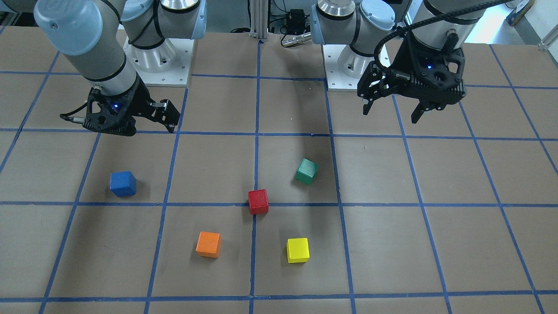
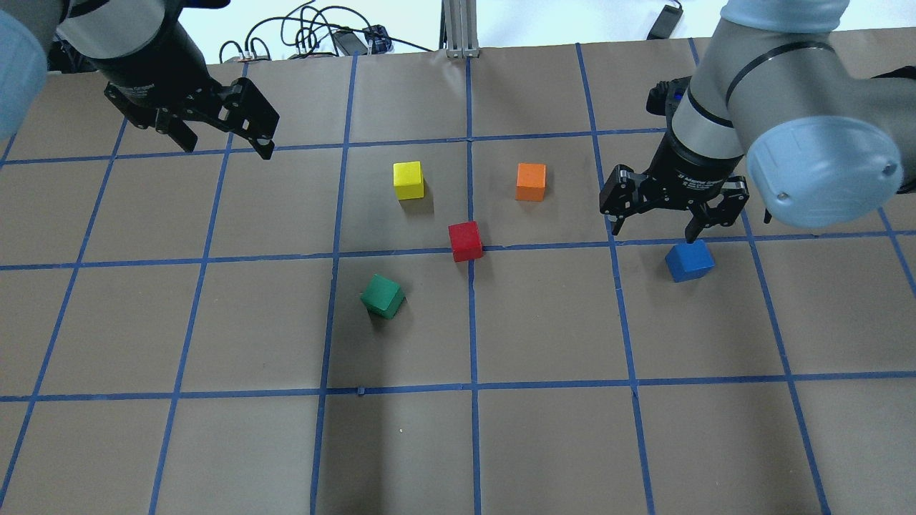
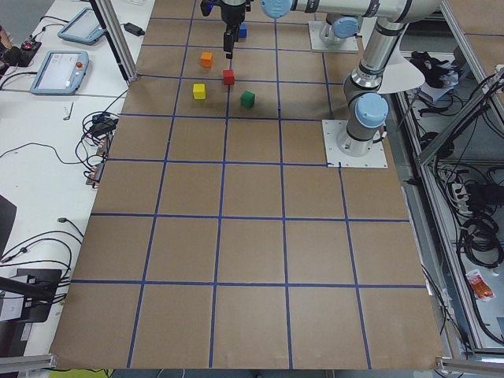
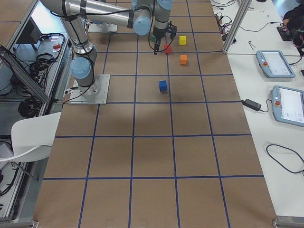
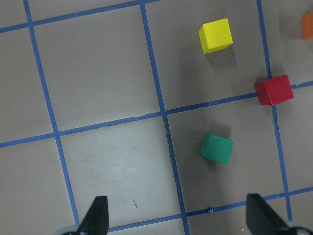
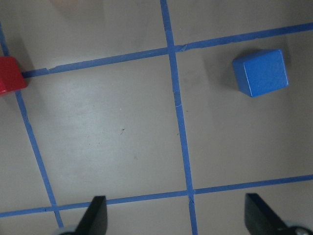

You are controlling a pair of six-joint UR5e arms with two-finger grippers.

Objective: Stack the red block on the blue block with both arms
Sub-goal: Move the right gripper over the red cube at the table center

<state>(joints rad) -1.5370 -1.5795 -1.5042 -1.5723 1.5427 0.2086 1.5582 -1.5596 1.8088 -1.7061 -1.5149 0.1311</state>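
Note:
The red block sits on a blue tape line near the table's middle; it also shows in the overhead view and at the right of the left wrist view. The blue block stands alone on the robot's right side and shows at the upper right of the right wrist view. My right gripper is open and empty, and hovers high above the table, short of the blue block. My left gripper is open and empty, and hangs high, well to the left of the red block.
A green block lies turned at an angle near the red one. A yellow block and an orange block stand beyond it. The arm bases are bolted at the robot's edge of the taped brown table.

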